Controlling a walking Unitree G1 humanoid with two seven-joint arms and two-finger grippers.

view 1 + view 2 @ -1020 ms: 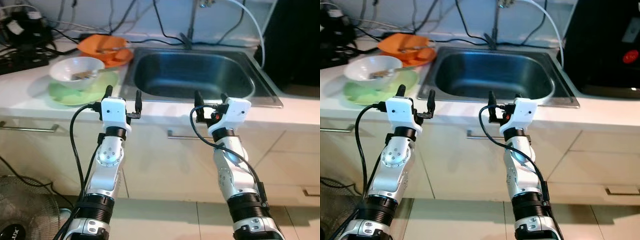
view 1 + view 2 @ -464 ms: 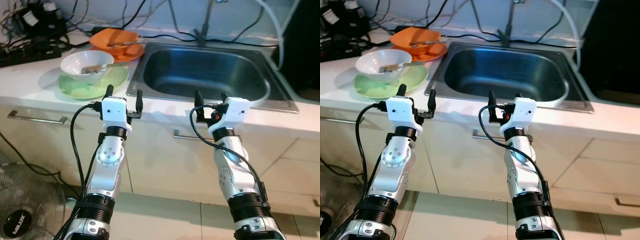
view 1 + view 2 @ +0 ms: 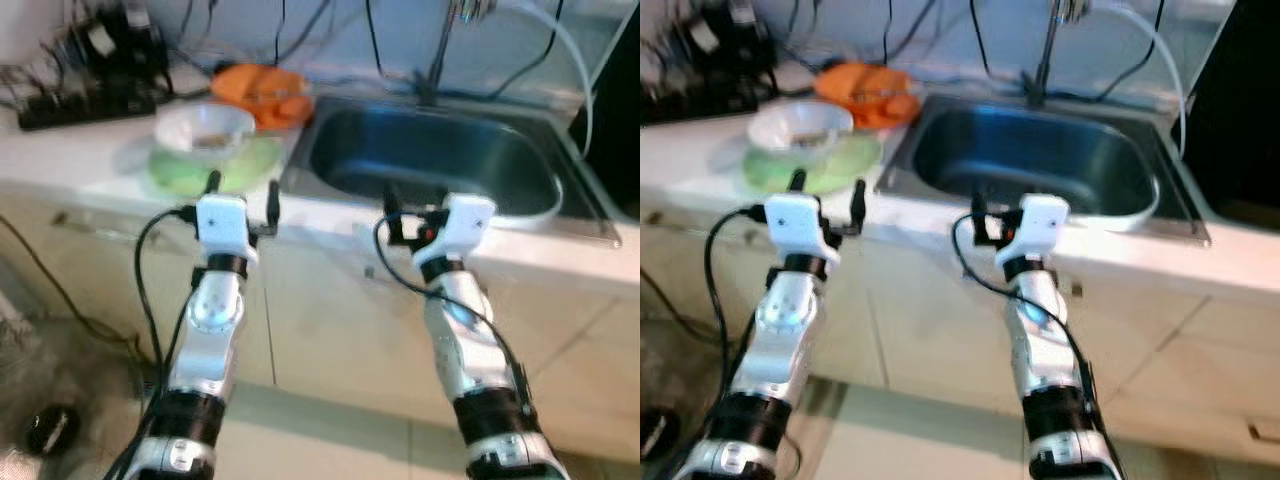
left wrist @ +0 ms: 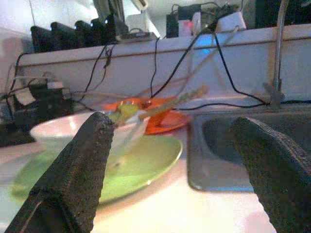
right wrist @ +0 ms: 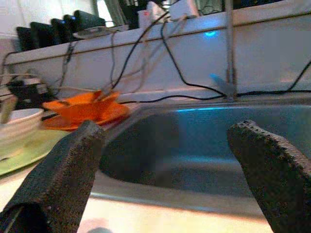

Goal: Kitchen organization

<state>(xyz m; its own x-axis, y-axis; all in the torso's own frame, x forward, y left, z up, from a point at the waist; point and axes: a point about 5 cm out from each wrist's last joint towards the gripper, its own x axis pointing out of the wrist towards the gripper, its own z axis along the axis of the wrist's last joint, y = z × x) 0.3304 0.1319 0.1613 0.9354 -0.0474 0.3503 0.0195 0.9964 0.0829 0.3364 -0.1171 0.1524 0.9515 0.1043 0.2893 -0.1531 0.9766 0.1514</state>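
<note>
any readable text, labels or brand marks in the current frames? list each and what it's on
None readable.
The head views are motion-blurred: no marking can be made out on the white bowl, green plate, orange dish or sink.
Devices along the back ledge: lit indicator spots, no legible text.

No words, numbers, labels or signs can be read anywhere in these blurry pictures.
</note>
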